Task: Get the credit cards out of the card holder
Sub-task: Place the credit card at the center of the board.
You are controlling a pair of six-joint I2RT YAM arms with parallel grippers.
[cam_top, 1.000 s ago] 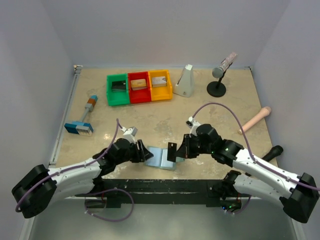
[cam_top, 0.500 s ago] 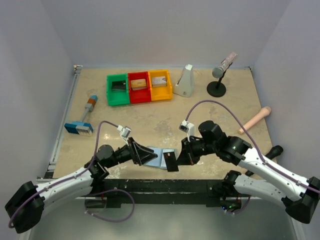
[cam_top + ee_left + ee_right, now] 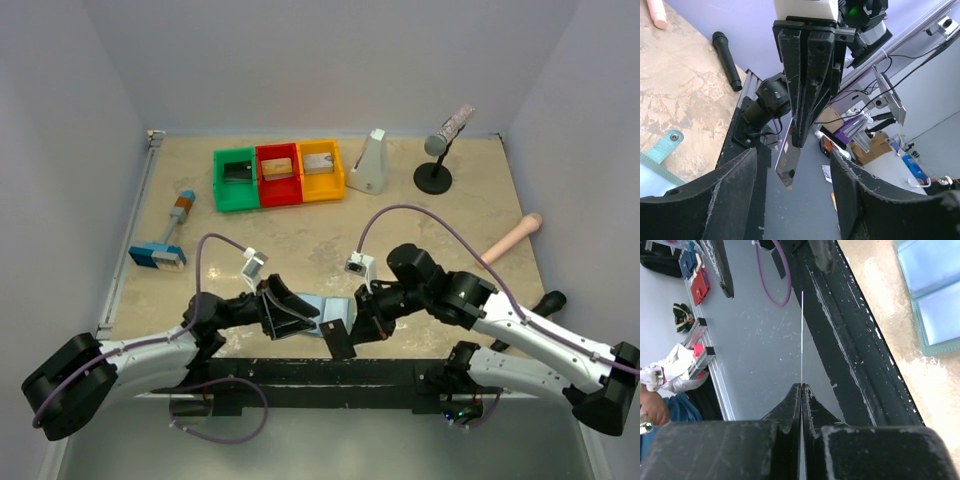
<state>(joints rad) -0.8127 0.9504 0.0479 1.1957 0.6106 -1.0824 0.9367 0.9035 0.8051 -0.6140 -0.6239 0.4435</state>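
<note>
The card holder [image 3: 314, 309] lies open near the table's front edge, its pale blue pocketed faces up; these also show in the right wrist view [image 3: 935, 300]. Its snap tab [image 3: 663, 147] shows in the left wrist view. My right gripper [image 3: 342, 326] is shut on a thin dark credit card [image 3: 334, 339], held off the wallet over the front edge. The card is edge-on in the right wrist view [image 3: 802, 335] and glossy in the left wrist view [image 3: 788, 161]. My left gripper [image 3: 298, 316] is open and empty at the wallet's left end. Other cards are not clearly visible.
Green [image 3: 236, 180], red [image 3: 278, 172] and yellow [image 3: 320, 168] bins stand at the back, each with a small item inside. A blue-headed brush [image 3: 165, 240] lies left. A white wedge [image 3: 368, 162], a microphone stand [image 3: 438, 150], a pink handle [image 3: 510, 240] and a black handle [image 3: 548, 303] are right.
My right gripper has drawn the dark card off the wallet, toward the near edge and slightly left. My left gripper stays open at the wallet's left end, but has risen and turned well over.
</note>
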